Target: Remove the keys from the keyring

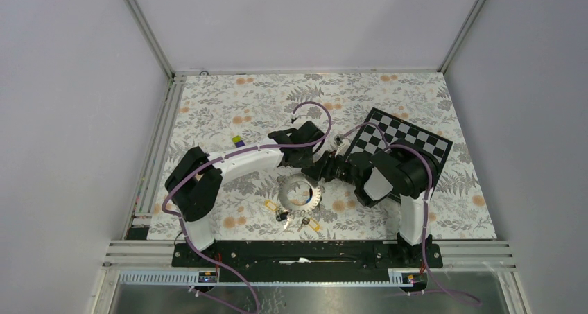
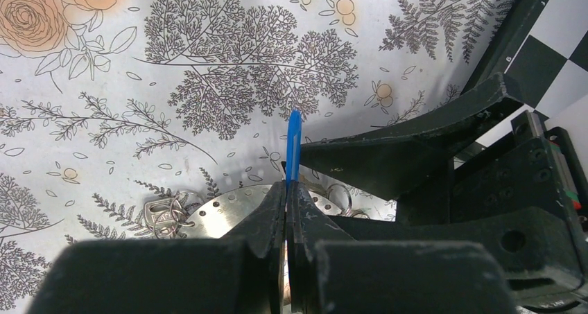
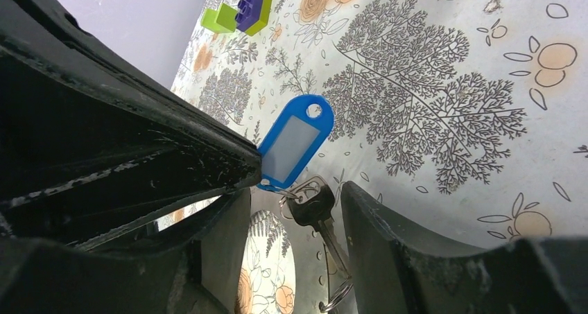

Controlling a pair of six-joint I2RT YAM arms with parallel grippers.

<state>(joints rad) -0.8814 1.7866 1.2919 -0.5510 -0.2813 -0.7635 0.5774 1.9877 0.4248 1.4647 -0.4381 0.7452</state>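
The keyring (image 1: 300, 191) is a flat grey perforated disc with a wide hole, lying on the flowered table. My left gripper (image 2: 287, 189) is shut on a blue plastic tag (image 2: 294, 142), held edge-up over the ring's far rim (image 2: 229, 206). In the right wrist view the blue tag (image 3: 295, 142) hangs from a small split ring with a black-headed key (image 3: 313, 206) over the keyring (image 3: 308, 262). My right gripper (image 3: 298, 220) is open, its fingers either side of that key without touching it. A silver key (image 2: 163, 213) sits on the ring's left rim.
Yellow-tagged keys (image 1: 270, 205) (image 1: 313, 224) and a black-headed key (image 1: 283, 215) lie near the ring's front edge. A purple-and-green block (image 1: 238, 141) lies behind the left arm. A checkerboard (image 1: 409, 139) lies at the back right. Both grippers meet closely above the ring.
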